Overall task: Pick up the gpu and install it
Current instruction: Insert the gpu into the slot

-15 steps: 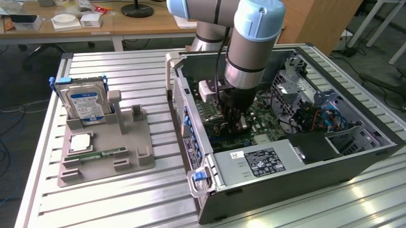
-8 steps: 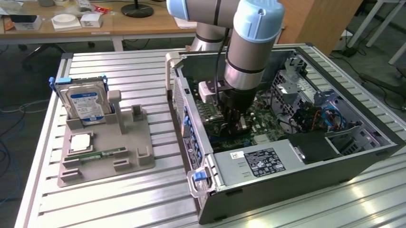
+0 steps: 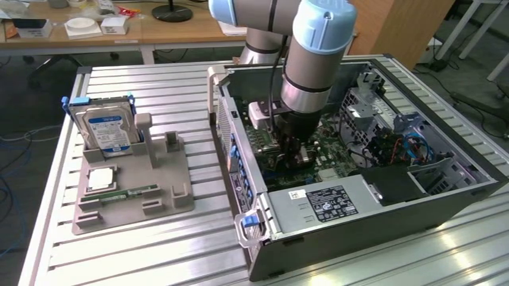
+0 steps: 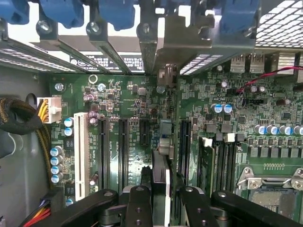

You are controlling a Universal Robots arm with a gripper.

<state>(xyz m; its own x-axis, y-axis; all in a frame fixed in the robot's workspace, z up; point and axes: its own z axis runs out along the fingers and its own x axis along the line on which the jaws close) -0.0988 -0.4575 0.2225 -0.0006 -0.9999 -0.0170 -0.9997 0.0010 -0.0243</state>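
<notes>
- Standing open on the slatted table point(image 3: 143, 250), the computer case point(image 3: 358, 208) took up the exterior view's right, and the arm point(image 3: 314, 53) reached straight down into it from above.
- On the exterior view's left sat a grey holder point(image 3: 131, 196) with a hard drive point(image 3: 107, 131) upright at its far end and a RAM stick point(image 3: 127, 194) lying flat nearer.
- Inside the case lay the motherboard point(image 4: 118, 104), its long black slots point(image 4: 123, 151) running near to far.
- The gripper point(image 4: 161, 198) was partly closed on the gpu point(image 4: 161, 175), held edge-on between its fingers point(image 4: 137, 203).
- The card hung directly beneath the gripper, its long axis parallel to the slots, over the gap between two of them; whether it had seated I could not tell.
</notes>
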